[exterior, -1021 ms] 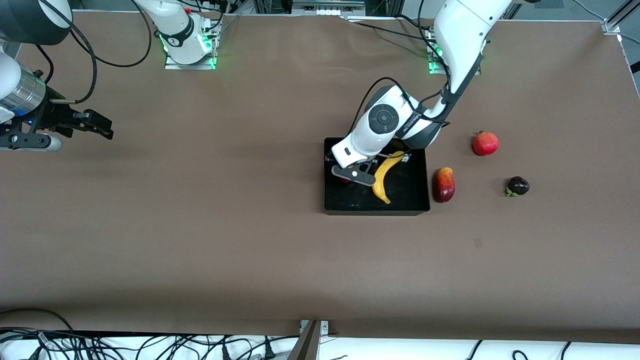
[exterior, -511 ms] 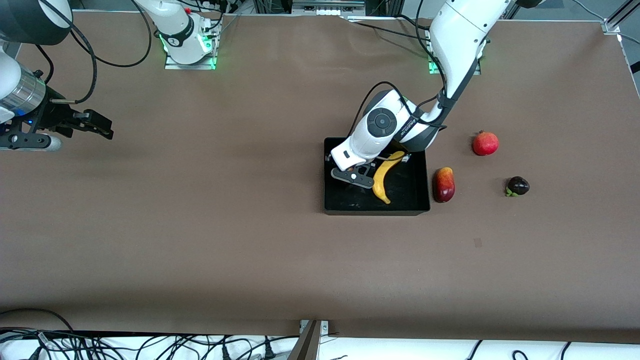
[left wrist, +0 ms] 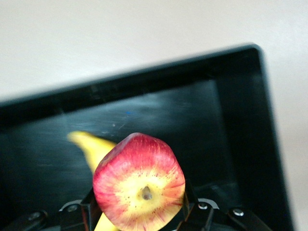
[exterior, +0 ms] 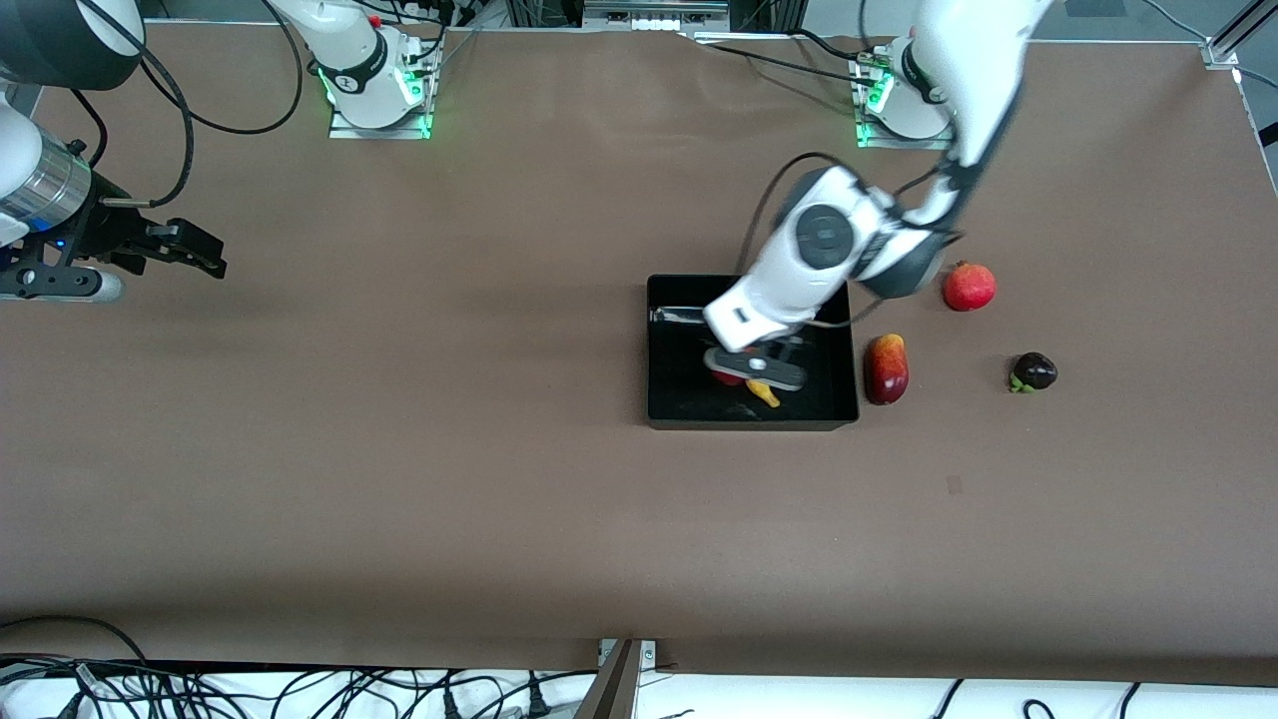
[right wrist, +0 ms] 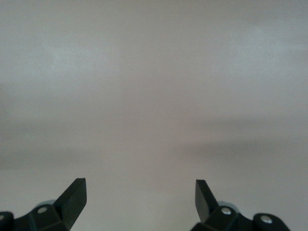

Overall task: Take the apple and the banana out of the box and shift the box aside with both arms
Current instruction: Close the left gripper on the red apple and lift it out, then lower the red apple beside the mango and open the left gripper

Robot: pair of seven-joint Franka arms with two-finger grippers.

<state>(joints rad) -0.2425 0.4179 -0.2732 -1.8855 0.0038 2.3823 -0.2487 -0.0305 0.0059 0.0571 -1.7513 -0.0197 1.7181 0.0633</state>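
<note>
**mango_mike:** So the left gripper [exterior: 756, 373] is clamped on the small round red apple with pale yellow blotches [left wrist: 139, 182], carrying it above the glossy black open-top plastic box [exterior: 659, 399]. In the wrist view the fruit sits between the black fingers [left wrist: 77, 216] with its stem end facing the camera. What do you reckon could go wrong?

**torque_tina:** Round, smooth fruit in a two-finger pinch, so I'd guess it could roll or slip out if the arm swings fast. It'd drop into the box, maybe right onto the curved yellow banana [exterior: 764, 392] lying in there. The wall is low, but a low carry could also clip the rim on the way out.

**mango_mike:** And the right gripper [exterior: 190, 250]?

**torque_tina:** Waiting over bare table at the right arm's end, well apart from everything, jaws spread wide with nothing between them.

**mango_mike:** Anything you can't make out?

**torque_tina:** Plenty. From the front the arm covers most of the banana, only the tip pokes out. The apple is just a red sliver under the gripper there. How far the apple hangs above the box floor I can't tell. The elongated dark-red fruit [exterior: 886, 368] just beside the box, the red pomegranate [exterior: 968, 286] and the small dark fruit [exterior: 1033, 371] are all plain to see.
</note>
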